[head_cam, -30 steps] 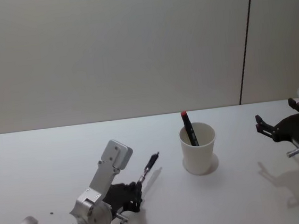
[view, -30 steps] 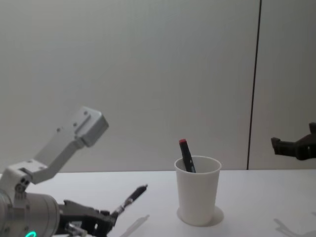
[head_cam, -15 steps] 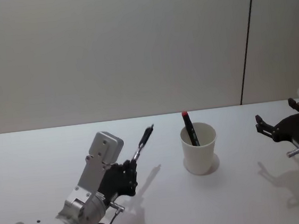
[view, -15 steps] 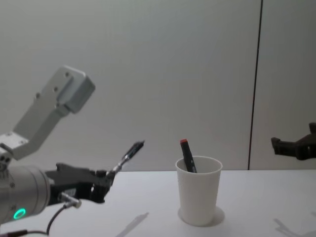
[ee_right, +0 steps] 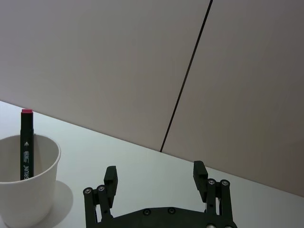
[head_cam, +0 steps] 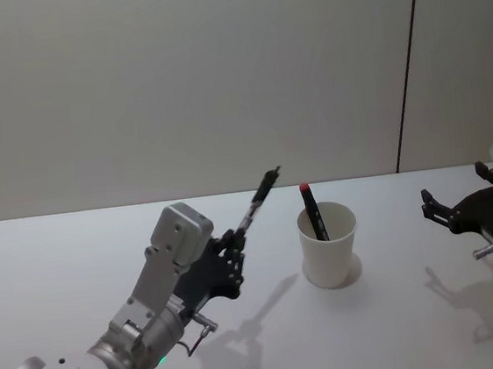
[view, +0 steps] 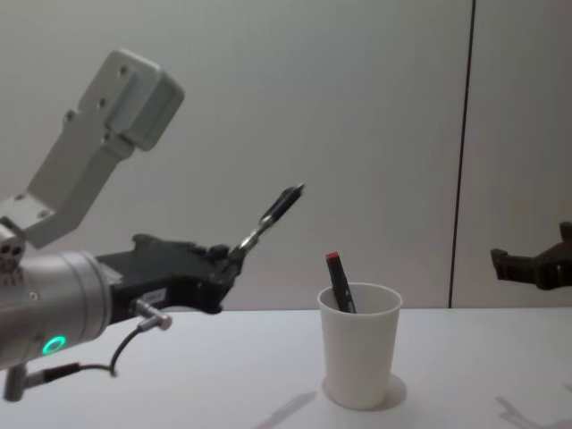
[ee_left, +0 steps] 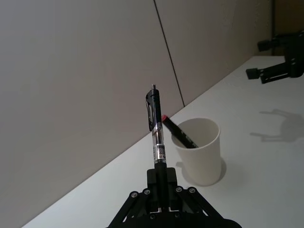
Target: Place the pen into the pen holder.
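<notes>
Left gripper (view: pixel 234 260) is held above the table (view: pixel 223 371), left of the pen holder (view: pixel 359 353), and is clamped on the lower end of a dark pen (view: pixel 271 217). Pen is tilted, upper end toward the cup, not touching it. A red-capped marker (view: pixel 338 282) is seen leaning inside. Right gripper (view: pixel 534 266) is noted at right edge, off the table.
</notes>
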